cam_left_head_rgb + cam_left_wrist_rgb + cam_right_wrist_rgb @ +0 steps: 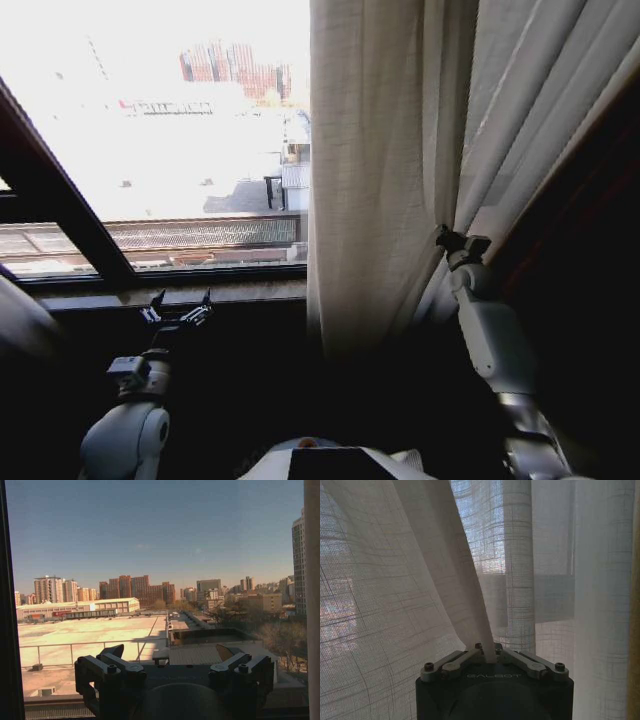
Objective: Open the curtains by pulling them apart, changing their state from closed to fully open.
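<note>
We see the curtains (400, 150) bunched over the right half of the window (170, 150), their inner edge hanging near the middle of the glass, while the left half stands bare to the rooftops outside; in the left wrist view a pale strip of fabric shows at the far edge of the pane. The right gripper (452, 240) sits at the fabric's right side, beside the dark wall (580, 280), and in the right wrist view its fingers (465, 659) are clamped together on 1 thin fold of the sheer cloth, which rises taut from the pinch. The left gripper (180, 308) hangs spread and empty just above the sill (200, 292), well apart from the fabric. We judge the task partly done: this panel is gathered but not yet drawn fully to the side. The biggest risk, as we see it, is strain on the whole panel: the pull goes through 1 narrow pleat, so a sideways tug could load the weave or the rail above instead of sliding the curtain along. Next, the fold is slim and slippery-looking, so it could slide out of the pinch and let the panel swing back over the glass. Smallest, the right arm is already close to the wall, so further travel could brush the wall.
</note>
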Robot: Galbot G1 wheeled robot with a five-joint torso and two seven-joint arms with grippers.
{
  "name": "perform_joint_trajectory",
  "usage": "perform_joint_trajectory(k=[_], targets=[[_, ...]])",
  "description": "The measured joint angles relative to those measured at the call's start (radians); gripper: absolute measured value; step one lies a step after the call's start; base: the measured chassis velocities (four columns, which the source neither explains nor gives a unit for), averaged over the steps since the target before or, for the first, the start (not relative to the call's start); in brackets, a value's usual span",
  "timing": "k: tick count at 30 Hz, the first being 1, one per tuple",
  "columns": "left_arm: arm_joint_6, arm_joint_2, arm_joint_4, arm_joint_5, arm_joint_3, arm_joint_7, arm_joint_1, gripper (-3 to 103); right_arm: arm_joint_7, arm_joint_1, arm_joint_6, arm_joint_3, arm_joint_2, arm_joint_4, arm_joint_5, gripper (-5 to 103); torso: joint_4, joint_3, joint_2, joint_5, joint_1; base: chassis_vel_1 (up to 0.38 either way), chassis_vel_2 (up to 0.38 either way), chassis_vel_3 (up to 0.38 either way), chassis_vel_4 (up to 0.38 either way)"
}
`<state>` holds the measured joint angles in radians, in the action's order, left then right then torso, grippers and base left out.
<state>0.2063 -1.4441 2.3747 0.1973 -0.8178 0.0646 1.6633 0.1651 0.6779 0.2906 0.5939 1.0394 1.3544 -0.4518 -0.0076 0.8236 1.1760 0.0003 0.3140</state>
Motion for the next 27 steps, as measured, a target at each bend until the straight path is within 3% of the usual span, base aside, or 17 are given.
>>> perform_joint_trajectory(k=[6, 7, 9, 10, 16, 18, 19, 23, 24, 27], targets=[[-0.011, -0.007, -0.004, 0.005, -0.006, 0.000, 0.007, 100, 0.025, -0.067, -0.010, 0.012, 0.006, -0.126, 0.106, -2, 0.0000, 0.000, 0.000, 0.0000, 0.000, 0.000, 0.000, 0.000, 0.000], [-0.013, -0.009, -0.005, 0.006, -0.008, 0.000, 0.009, 100, 0.029, -0.069, -0.010, 0.011, 0.007, -0.133, 0.124, 3, -0.0003, 0.000, 0.000, 0.0003, 0.000, 0.000, 0.000, 0.000, 0.000], [-0.014, -0.010, -0.005, 0.006, -0.009, 0.000, 0.009, 100, 0.030, -0.068, -0.010, 0.010, 0.009, -0.132, 0.130, 3, -0.0004, 0.000, 0.000, 0.0003, 0.000, 0.000, 0.000, 0.000, 0.000], [-0.015, -0.011, -0.005, 0.008, -0.011, 0.000, 0.009, 100, 0.030, -0.057, -0.008, 0.004, 0.014, -0.111, 0.134, 14, -0.0004, 0.000, 0.000, 0.0001, 0.000, 0.000, 0.000, 0.000, 0.000], [-0.015, -0.013, -0.005, 0.008, -0.011, -0.001, 0.008, 100, -0.007, 0.079, 0.023, -0.039, 0.038, 0.084, 0.115, 30, 0.0000, 0.000, 0.000, -0.0002, 0.000, 0.000, 0.000, 0.000, 0.000], [-0.013, -0.018, -0.005, 0.005, -0.006, -0.001, 0.003, 100, -0.015, 0.168, 0.036, -0.069, 0.060, 0.200, 0.095, 41, -0.0001, 0.000, 0.000, -0.0003, 0.000, 0.000, 0.000, 0.000, 0.000], [-0.013, -0.018, -0.005, 0.005, -0.006, -0.001, 0.003, 100, -0.015, 0.168, 0.036, -0.069, 0.060, 0.200, 0.095, 41, -0.0001, 0.000, 0.000, -0.0003, 0.000, 0.000, 0.000, 0.000, 0.000], [-0.010, -0.022, -0.004, -0.002, 0.001, -0.001, 0.000, 100, -0.017, 0.304, 0.041, -0.111, 0.103, 0.373, 0.091, 62, -0.0002, 0.000, 0.000, -0.0003, 0.000, 0.000, 0.000, 0.000, 0.000], [-0.010, -0.022, -0.004, -0.002, 0.001, -0.001, 0.000, 100, -0.017, 0.304, 0.041, -0.111, 0.103, 0.373, 0.091, 62, -0.0002, 0.000, 0.000, -0.0003, 0.000, 0.000, 0.000, 0.000, 0.000], [-0.010, -0.025, -0.003, -0.005, 0.007, 0.000, 0.001, 100, -0.009, 0.435, 0.036, -0.137, 0.147, 0.513, 0.132, 84, -0.0001, 0.000, 0.000, -0.0003, 0.000, 0.000, 0.000, 0.000, 0.000]])
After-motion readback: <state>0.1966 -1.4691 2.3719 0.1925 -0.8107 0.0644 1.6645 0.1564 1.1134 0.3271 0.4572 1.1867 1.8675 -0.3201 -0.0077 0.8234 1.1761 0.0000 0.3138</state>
